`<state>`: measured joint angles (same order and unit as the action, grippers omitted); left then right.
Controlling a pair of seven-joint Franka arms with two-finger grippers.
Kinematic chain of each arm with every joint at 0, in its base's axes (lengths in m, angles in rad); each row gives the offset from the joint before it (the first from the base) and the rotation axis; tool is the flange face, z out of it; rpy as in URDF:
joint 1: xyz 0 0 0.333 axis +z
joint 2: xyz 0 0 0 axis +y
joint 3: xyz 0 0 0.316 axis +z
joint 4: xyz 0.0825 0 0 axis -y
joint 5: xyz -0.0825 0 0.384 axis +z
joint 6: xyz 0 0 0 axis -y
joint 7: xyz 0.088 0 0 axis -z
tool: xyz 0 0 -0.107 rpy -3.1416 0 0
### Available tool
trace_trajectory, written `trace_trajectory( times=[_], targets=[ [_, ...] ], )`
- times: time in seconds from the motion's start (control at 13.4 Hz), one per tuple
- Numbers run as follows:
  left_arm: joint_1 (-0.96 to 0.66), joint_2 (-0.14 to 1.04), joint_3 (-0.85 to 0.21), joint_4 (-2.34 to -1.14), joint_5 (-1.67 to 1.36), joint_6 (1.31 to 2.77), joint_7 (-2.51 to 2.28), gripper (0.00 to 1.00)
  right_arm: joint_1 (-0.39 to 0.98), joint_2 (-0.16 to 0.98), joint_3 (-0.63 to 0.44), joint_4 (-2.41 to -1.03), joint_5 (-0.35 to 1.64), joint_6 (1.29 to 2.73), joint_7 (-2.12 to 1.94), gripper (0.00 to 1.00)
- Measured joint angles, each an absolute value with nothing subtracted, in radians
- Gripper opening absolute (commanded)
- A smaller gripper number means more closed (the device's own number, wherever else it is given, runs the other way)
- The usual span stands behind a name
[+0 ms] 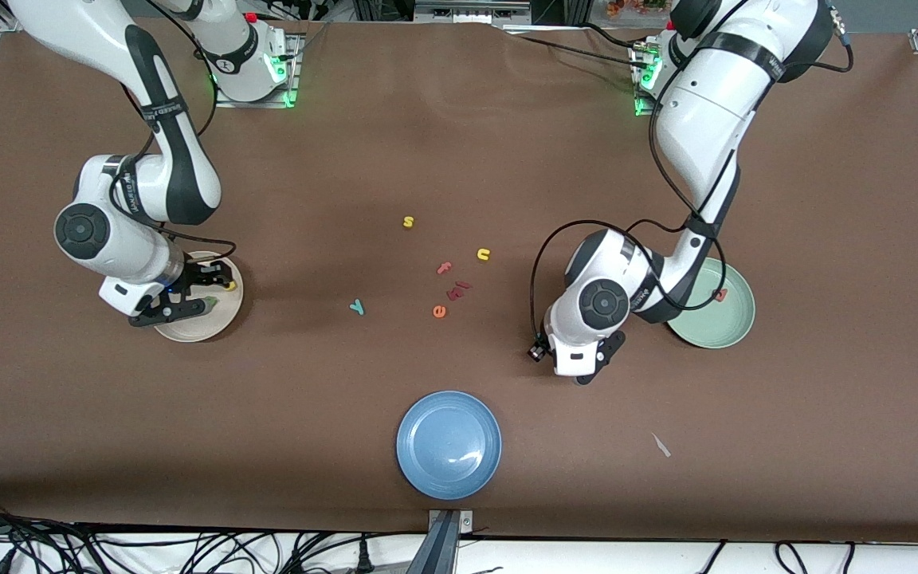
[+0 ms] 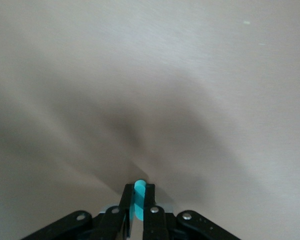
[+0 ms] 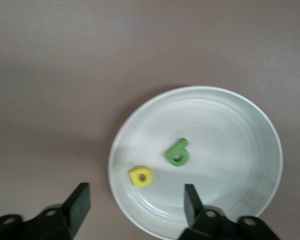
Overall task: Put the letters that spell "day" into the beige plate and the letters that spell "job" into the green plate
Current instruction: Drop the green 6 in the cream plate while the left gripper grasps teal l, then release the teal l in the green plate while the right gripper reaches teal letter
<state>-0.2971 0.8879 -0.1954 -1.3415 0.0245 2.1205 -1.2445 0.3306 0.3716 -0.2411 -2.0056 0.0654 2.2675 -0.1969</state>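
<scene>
My right gripper hangs open just over the beige plate, nothing between its fingers. In that plate lie a yellow letter and an olive-green letter. A teal y lies on the table toward the middle. My left gripper is low over the table beside the green plate, shut on a small teal letter. A red-pink letter lies in the green plate, which the left arm partly covers.
A blue plate sits near the front edge. Loose letters lie mid-table: yellow s, yellow n, pink f, orange e and dark red bits. A pale scrap lies near the front.
</scene>
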Motion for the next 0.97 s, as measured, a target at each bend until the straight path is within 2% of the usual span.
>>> trace_trajectory(
  times=[0.52, 0.97],
  targets=[
    [-0.082, 0.69, -0.196, -1.35, 0.025, 1.683, -0.82, 0.0, 0.345, 0.417, -0.08, -1.909, 0.066, 2.253, -0.095, 1.0],
    [0.096, 0.672, -0.195, -1.541, 0.056, 1.663, -0.475, 0.0, 0.347, 0.532, -0.012, -1.799, 0.066, 2.255, -0.096, 1.0]
  ],
)
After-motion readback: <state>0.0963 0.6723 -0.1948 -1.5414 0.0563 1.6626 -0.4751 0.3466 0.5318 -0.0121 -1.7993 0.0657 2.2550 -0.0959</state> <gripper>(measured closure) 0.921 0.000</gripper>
